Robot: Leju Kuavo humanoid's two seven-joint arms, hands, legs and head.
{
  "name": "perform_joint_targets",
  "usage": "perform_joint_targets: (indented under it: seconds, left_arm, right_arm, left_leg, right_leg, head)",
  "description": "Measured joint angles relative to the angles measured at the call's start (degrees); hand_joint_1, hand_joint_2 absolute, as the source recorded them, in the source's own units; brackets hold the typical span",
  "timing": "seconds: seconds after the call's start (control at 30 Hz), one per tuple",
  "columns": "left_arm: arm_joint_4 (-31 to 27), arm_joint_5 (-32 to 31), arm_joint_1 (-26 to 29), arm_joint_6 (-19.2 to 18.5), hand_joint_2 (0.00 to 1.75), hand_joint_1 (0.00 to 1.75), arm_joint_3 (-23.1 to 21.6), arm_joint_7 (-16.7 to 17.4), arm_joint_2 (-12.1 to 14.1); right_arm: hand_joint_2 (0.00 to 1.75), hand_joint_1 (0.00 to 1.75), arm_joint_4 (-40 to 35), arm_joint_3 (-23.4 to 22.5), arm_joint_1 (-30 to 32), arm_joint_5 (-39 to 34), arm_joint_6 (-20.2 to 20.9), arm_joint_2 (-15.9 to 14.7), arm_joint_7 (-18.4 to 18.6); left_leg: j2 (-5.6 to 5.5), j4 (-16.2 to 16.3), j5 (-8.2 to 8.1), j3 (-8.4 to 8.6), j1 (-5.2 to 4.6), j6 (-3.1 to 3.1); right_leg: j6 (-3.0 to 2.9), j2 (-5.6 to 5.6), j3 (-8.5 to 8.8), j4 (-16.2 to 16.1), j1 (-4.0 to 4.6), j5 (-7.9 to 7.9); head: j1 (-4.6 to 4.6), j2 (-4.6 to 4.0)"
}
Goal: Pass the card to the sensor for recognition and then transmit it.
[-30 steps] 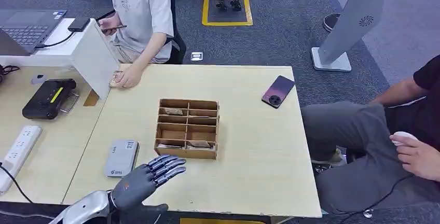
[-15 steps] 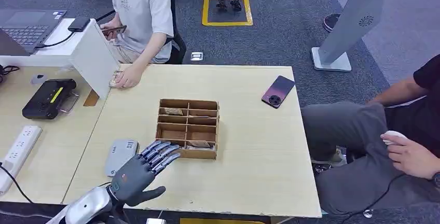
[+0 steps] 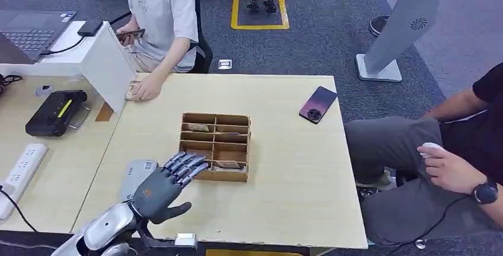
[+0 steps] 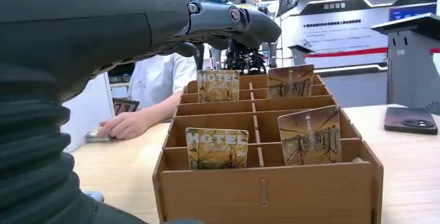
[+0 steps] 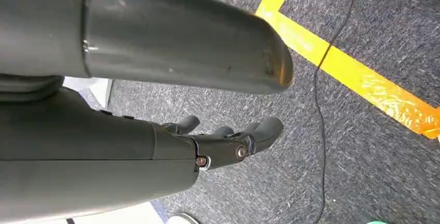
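Left robot hand: spread and holding nothing, palm down over the near left of the counter. Since a second ago it has moved forward, and its fingertips now reach the near left corner of the wooden box.
Right robot hand: hangs over grey carpet beside a yellow floor stripe, fingers nearly straight, nothing in them.
Cards: hotel cards stand upright in the box's compartments; from the left wrist, one sits in the nearest left slot, another in the nearest right slot.
Sensor: a flat grey device left of the box, now partly covered by the left robot hand.
Person at right: the hand has moved closer to the counter since before.
Phone: unmoved at the counter's far right.
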Motion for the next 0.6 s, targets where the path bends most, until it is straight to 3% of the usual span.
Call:
perform_joint_targets:
  seconds: [0.6]
  left_arm:
    - [5.22, 1.75, -4.05, -2.49, 1.75, 0.0, -0.02, 1.25, -3.72]
  right_arm:
    - [0.0, 0.0, -0.02, 0.04, -0.43, 0.42, 0.96, 0.04, 0.18]
  left_leg:
    - [-0.05, 0.0, 0.02, 0.01, -0.01, 0.02]
  right_leg:
    - [-0.03, -0.05, 0.02, 0.0, 0.0, 0.02]
  head:
    - [-0.02, 0.0]
